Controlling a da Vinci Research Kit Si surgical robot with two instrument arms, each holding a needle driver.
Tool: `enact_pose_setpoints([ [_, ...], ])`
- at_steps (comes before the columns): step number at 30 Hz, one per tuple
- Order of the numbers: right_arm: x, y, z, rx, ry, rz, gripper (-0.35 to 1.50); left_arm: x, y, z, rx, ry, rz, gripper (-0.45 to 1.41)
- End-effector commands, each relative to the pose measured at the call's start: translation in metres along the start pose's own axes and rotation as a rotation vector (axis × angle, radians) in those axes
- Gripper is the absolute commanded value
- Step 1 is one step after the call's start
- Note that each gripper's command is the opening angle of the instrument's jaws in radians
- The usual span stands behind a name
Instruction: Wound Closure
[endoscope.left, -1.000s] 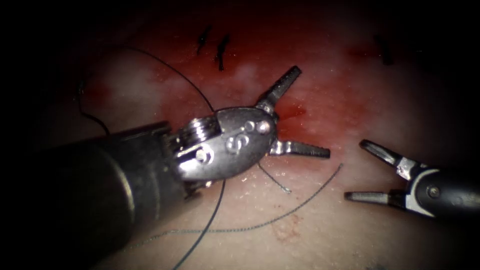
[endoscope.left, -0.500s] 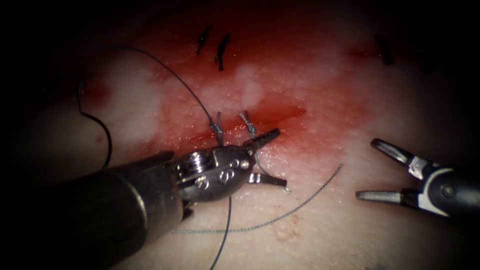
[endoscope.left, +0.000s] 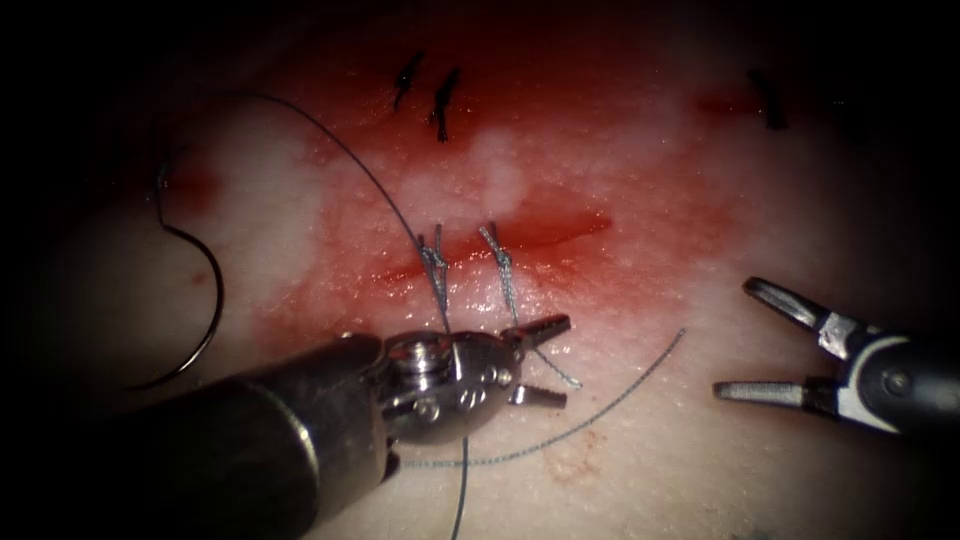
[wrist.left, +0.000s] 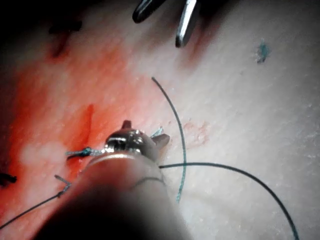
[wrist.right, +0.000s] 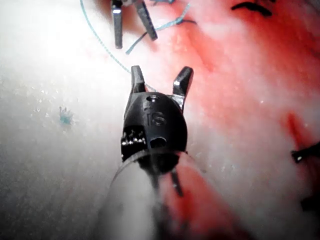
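My left gripper (endoscope.left: 545, 360) stands open and empty just below the cut (endoscope.left: 500, 248), beside a thread (endoscope.left: 505, 275) tail. My right gripper (endoscope.left: 745, 340) is open, empty. The needle (endoscope.left: 195, 300) lies on the tissue (endoscope.left: 700, 470) well left of my left gripper.

Needle (endoscope.left: 195, 300) lies left of cut (endoscope.left: 500, 250) (both grippers nearer).

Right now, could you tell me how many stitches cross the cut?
2 stitches cross the cut: left stitch, right stitch, side by side, just above the left tool, whose open jaws hold nothing. More may be hidden.
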Motion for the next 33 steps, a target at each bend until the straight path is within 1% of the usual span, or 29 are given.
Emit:
enact_pose_setpoints([
  [1, -0.0003, -0.0007, 0.0008, 0.002, 0.001, 0.001, 1.03, 0.0001, -0.0001, 0.0012, 0.002, -0.007, 0.004, 0.43],
  [5, -0.0002, -0.0007, 0.0009, 0.001, 0.001, 0.001, 1.03, 0.0003, 0.0001, 0.0020, 0.019, -0.029, 0.016, 0.43],
  [6, -0.0002, -0.0008, 0.0009, 0.001, 0.001, 0.001, 1.03, 0.0003, 0.0001, 0.0022, 0.022, -0.034, 0.019, 0.39],
  [8, -0.0002, -0.0008, 0.0009, 0.001, 0.001, 0.001, 1.03, 0.0005, 0.0002, 0.0026, 0.032, -0.046, 0.017, 0.39],
  [12, -0.0002, -0.0008, 0.0009, 0.001, 0.001, 0.001, 1.03, 0.0007, 0.0005, 0.0031, 0.028, -0.042, 0.032, 0.39],
  [15, -0.0002, -0.0008, 0.0009, 0.000, 0.001, 0.001, 1.03, 0.0006, 0.0006, 0.0030, 0.029, -0.046, 0.041, 0.19],
  [16, -0.0002, -0.0009, 0.0010, 0.000, 0.001, 0.001, 1.03, 0.0004, 0.0006, 0.0028, 0.020, -0.054, 0.042, -0.31],
  [17, -0.0002, -0.0009, 0.0010, 0.000, 0.001, 0.001, 1.03, 0.0004, 0.0006, 0.0028, 0.020, -0.054, 0.042, -0.31],
  [18, -0.0002, -0.0009, 0.0010, 0.000, 0.001, 0.001, 1.03, 0.0003, 0.0007, 0.0027, 0.010, -0.062, 0.044, -0.45],
  [21, -0.0001, -0.0010, 0.0011, -0.002, 0.001, 0.001, 1.03, 0.0001, 0.0009, 0.0025, -0.005, -0.067, 0.045, -0.45],
  [25, -0.0002, -0.0010, 0.0014, 0.001, 0.004, 0.001, 0.93, -0.0001, 0.0011, 0.0021, -0.015, -0.055, 0.047, -0.45],
  [26, -0.0002, -0.0007, 0.0015, 0.017, 0.013, 0.001, 0.91, -0.0003, 0.0011, 0.0016, -0.008, -0.033, 0.048, -0.45],
  [27, -0.0002, -0.0007, 0.0015, 0.017, 0.013, 0.001, 0.91, -0.0003, 0.0011, 0.0016, -0.008, -0.033, 0.048, -0.45],
  [28, -0.0001, -0.0002, 0.0017, 0.032, 0.023, -0.028, 0.89, -0.0006, 0.0009, 0.0009, 0.000, 0.010, 0.047, -0.45],
  [29, -0.0001, 0.0000, 0.0019, 0.046, 0.032, -0.040, 0.88, -0.0008, 0.0007, 0.0005, 0.006, 0.024, 0.047, -0.45],
  [30, -0.0002, 0.0004, 0.0023, 0.069, 0.053, -0.059, 0.88, -0.0010, 0.0005, 0.0001, 0.011, 0.039, 0.047, -0.45],
  [31, -0.0002, 0.0004, 0.0023, 0.069, 0.053, -0.059, 0.88, -0.0010, 0.0005, 0.0001, 0.011, 0.039, 0.047, -0.45],
  [33, -0.0004, 0.0012, 0.0031, 0.088, 0.091, -0.096, 0.91, -0.0015, 0.0000, -0.0009, 0.021, 0.066, 0.046, -0.45],
])
